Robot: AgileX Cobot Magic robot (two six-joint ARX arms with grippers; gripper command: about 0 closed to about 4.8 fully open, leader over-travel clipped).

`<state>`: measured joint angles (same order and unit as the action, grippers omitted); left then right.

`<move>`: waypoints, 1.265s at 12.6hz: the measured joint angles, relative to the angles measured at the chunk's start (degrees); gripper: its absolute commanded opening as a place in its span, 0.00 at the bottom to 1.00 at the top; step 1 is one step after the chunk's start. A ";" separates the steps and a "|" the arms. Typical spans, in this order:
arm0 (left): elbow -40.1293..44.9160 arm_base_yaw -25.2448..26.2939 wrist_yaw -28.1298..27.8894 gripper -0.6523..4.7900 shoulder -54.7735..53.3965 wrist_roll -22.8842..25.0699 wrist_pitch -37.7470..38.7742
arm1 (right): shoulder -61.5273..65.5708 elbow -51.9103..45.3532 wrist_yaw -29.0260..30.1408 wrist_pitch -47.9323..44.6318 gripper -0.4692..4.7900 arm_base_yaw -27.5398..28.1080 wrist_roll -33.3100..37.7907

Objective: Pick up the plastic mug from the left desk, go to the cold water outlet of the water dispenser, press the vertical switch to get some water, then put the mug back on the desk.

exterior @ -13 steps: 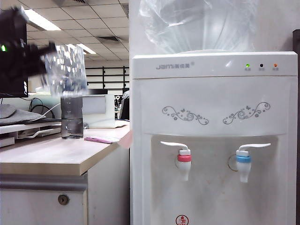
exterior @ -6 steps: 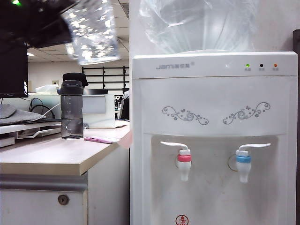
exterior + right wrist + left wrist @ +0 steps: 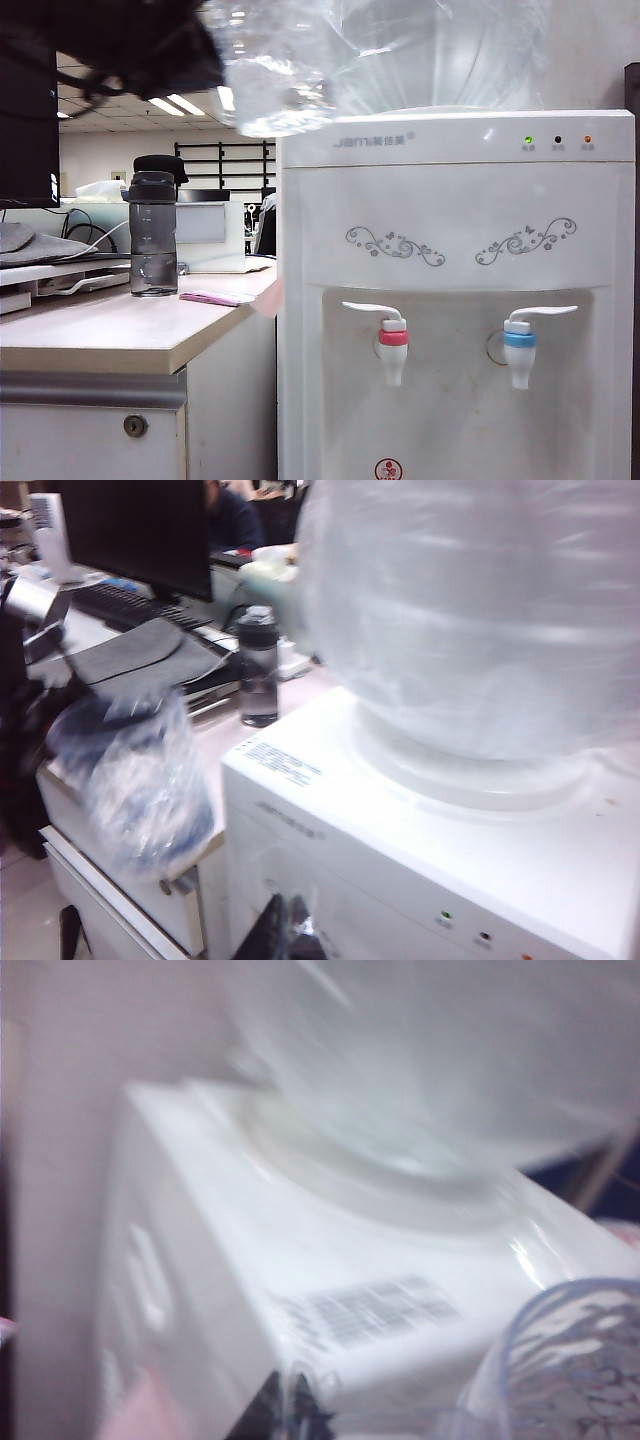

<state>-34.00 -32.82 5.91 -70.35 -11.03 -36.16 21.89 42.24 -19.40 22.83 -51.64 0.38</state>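
Left claw [image 3: 205, 45], pinching the clear crinkled plastic mug [image 3: 275, 75], is hovering beside the white water dispenser [image 3: 455, 300]; right claw [image 3: 290, 930]: shut, empty.

left desk [image 3: 100, 335], smoky bottle [image 3: 153, 235], pink item [image 3: 210, 298]

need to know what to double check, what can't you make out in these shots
- Left gripper: exterior view, a dark blur cut by the top edge; its grip on the mug is unreadable.
- Mug handle: motion blur smears it in every view.
- Water in the mug: cannot tell, blur.
- Right gripper: only dark tips at the right wrist view's edge.
- Cold outlet and switch: exterior view only; the dispenser body hides them from both wrist views.
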 measured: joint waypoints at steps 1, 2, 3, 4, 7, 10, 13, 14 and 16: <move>0.00 -2.19 -0.81 0.11 -0.02 0.00 0.94 | -0.52 0.02 -0.11 0.85 0.09 0.00 -0.20; 0.00 -3.52 -1.60 0.11 -0.02 0.00 1.22 | -0.74 0.02 -0.09 1.70 0.09 0.00 -0.26; 0.00 -7.52 -4.74 0.11 -0.02 0.00 1.33 | -1.77 0.00 -0.11 3.98 0.09 0.00 -0.31; 0.00 -9.01 -5.95 0.11 -0.02 0.00 1.36 | -2.03 0.00 -0.11 4.31 0.09 0.00 -0.35; 0.00 -16.83 -13.16 0.11 -1.11 -0.02 2.82 | -3.34 0.00 -1.60 5.11 0.09 0.00 -0.42; 0.00 -21.31 -18.10 0.11 -5.62 -0.04 1.27 | -3.34 0.00 -2.19 5.16 0.09 0.00 -0.39; 0.00 -23.76 -19.61 0.11 -22.40 0.02 -13.70 | -3.34 0.00 -2.56 5.16 0.09 0.00 -0.39; 0.00 -23.76 -19.63 0.11 -27.21 0.00 -17.94 | -3.34 0.00 -2.71 5.16 0.09 0.00 -0.39; 0.00 -23.82 -19.67 0.11 -37.68 0.00 -28.33 | -3.34 0.00 -2.91 5.16 0.09 0.00 -0.48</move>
<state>-34.00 -56.64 -13.76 -108.03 -11.03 -64.49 18.55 42.24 -22.30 27.99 -51.64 -0.10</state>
